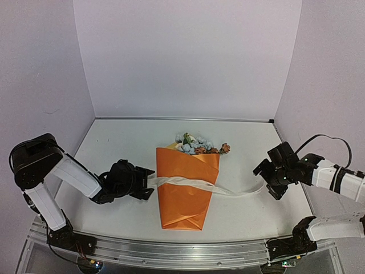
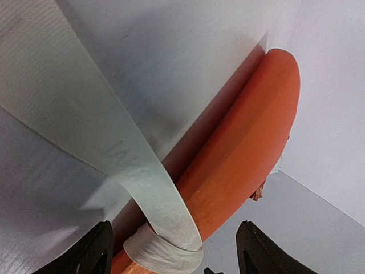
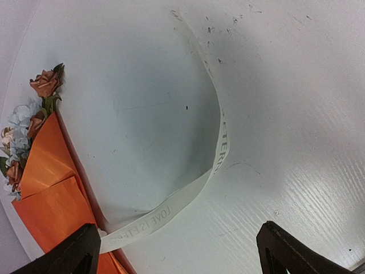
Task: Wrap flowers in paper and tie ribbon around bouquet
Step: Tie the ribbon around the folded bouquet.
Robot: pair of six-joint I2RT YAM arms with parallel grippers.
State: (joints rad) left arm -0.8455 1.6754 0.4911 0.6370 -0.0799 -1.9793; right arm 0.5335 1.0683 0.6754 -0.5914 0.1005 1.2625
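Note:
The bouquet lies in the middle of the table: an orange paper point(image 1: 185, 191) cone with the flowers point(image 1: 197, 144) sticking out at its far end. The cream ribbon point(image 1: 197, 184) crosses the cone and trails off to both sides. My left gripper point(image 1: 147, 184) sits just left of the cone, open. In the left wrist view the ribbon point(image 2: 85, 114) loops round the paper point(image 2: 251, 137) between my gripper's point(image 2: 177, 254) spread fingers, unpinched. My right gripper point(image 1: 268, 180) is open at the ribbon's right end. In its wrist view the ribbon point(image 3: 217, 148) curves on the table ahead of the gripper point(image 3: 182, 251).
The white table point(image 1: 114, 142) is closed in by pale walls at the back and on both sides. A metal rail point(image 1: 171, 248) runs along the near edge with the arm bases on it. In the right wrist view the flowers point(image 3: 23, 125) and paper point(image 3: 51, 182) lie at the left.

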